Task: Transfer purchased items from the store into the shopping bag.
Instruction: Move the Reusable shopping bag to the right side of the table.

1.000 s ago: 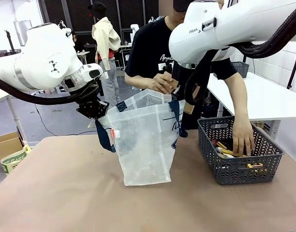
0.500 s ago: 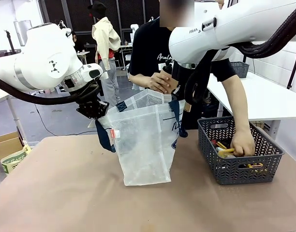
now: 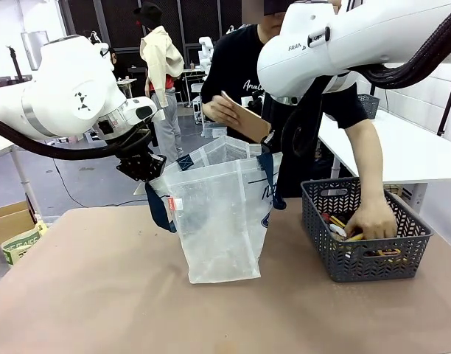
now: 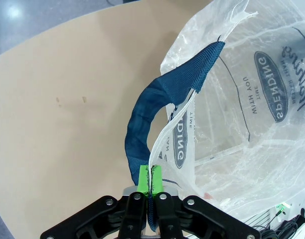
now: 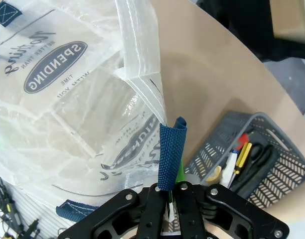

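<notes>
On the worktop (image 3: 93, 295), front view: the shopping bag (image 3: 222, 221) stands upright at the centre with its mouth spread open. The store (image 3: 358, 262), a dark grey lattice basket, sits apart from it toward the robot's right.
Left claw (image 3: 150, 174): closed on the bag's navy handle (image 3: 159, 210) at the rim on the robot's left, above the worktop.
Cardboard box (image 3: 247, 122): flat, brown and tilted, gripped by one hand (image 3: 224, 110) of the person above the bag's far rim and outside the bag.
Other hand (image 3: 373, 220): the person's, lowered inside the store among small items.
Yellow-and-black object (image 3: 388, 253): lies in the store near its front wall.
Left wrist view, pads (image 4: 144, 175): the two green faces are pressed together on the navy handle. The handle loops up from them to the bag's rim.
Left wrist view, bag wall: translucent, with navy script and an oval badge showing through.
Right wrist view, right claw (image 5: 168, 194): closed on the bag's second navy strap (image 5: 170, 149), which rises from between the fingers. A sliver of green pad shows beside it.
Right wrist view, store: on the worktop beyond the bag, holding black scissors (image 5: 261, 150) and a yellow-handled tool (image 5: 242, 155).
</notes>
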Tool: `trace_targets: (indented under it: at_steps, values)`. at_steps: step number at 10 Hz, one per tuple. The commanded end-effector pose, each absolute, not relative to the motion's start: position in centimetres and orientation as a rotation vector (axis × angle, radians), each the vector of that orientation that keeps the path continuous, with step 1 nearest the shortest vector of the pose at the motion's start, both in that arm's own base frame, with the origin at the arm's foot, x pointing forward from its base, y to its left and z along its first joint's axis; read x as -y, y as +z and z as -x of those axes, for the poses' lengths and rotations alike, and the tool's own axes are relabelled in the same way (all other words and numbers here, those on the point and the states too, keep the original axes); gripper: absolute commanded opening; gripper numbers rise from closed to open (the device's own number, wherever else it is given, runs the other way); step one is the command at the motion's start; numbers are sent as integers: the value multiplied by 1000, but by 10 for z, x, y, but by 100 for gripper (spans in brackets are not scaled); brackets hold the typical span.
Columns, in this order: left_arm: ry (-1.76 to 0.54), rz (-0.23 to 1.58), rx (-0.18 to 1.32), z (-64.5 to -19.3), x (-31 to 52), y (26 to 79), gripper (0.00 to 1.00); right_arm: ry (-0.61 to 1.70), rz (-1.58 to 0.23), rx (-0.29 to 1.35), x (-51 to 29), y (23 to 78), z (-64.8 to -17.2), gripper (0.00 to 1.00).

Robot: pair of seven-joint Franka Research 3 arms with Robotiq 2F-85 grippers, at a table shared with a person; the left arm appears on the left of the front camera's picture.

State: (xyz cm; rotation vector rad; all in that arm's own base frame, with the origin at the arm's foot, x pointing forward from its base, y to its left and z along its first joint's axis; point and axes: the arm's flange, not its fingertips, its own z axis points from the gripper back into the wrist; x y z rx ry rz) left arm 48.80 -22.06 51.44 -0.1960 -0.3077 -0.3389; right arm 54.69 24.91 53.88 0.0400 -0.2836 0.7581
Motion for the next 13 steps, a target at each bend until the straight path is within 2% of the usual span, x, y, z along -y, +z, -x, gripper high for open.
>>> trace_targets:
  at_steps: [1, 13]
  values:
    - [-322, 193, 312, -489, 220, 515, 0, 749, -40, 284, -248, 538, -547, 0]
    - [-322, 193, 312, -489, 220, 515, 0, 749, -40, 284, -248, 538, -547, 0]
